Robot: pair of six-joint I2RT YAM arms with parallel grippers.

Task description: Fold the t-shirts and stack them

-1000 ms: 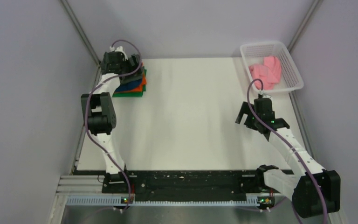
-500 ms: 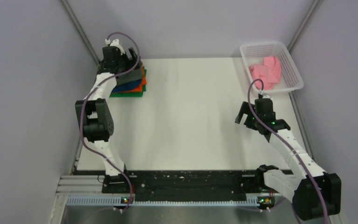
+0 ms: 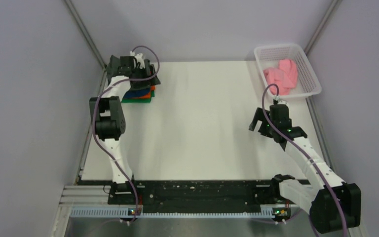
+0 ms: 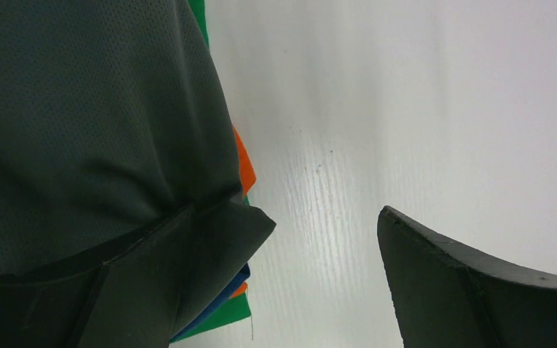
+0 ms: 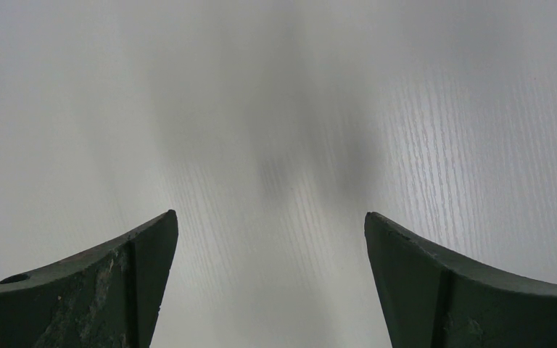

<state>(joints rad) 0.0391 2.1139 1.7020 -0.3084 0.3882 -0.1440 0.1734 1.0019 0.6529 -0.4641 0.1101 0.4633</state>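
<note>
Left wrist view: the left tool (image 4: 325,232) is seen spread wide, with the stack's edge and some bare surface (image 3: 202,123) between its jaws. One finger (image 4: 210,254) appears to be pressed against the near corner of the charcoal t-shirt (image 4: 94,123), which is laid on top of the stack (image 3: 139,97) of navy, orange and green t-shirts.

If the tool is drawn sideways, that corner could be snagged and the fold pulled open, or the top layer dragged off the stack. A straight lift away from the stack is judged safer.

Little room is left on the stack's far and left sides, where the surface's edge and the wall (image 3: 29,98) are close. Broad open surface is offered to the right of the stack.

Well to the right of the stack, the right tool (image 5: 270,225) is held fully open and empty over bare surface. Further right of the stack, a pink t-shirt (image 3: 282,76) is left bunched in the basket (image 3: 276,48), not yet folded.
</note>
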